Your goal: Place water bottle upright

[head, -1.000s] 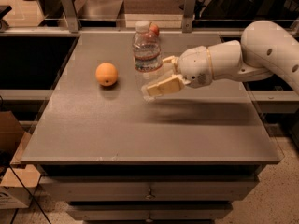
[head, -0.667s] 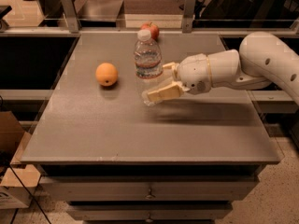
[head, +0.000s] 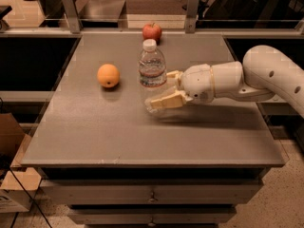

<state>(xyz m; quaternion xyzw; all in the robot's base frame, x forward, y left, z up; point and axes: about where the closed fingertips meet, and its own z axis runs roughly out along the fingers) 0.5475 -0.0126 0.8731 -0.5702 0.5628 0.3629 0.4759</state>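
Grey and flat, the table (head: pixel 142 141) fills most of your view, with a railing along its far edge. Your end effector (head: pixel 161 89) reaches in from the right on the white arm (head: pixel 266 75), its two tan fingers (head: pixel 166 101) opening around the lower body of the water bottle (head: pixel 152 70). The bottle stands upright near the table's middle, white cap on top. You cannot tell whether its base touches the surface. An orange (head: pixel 108 75) sits to its left, and an apple (head: pixel 152 31) lies behind it.
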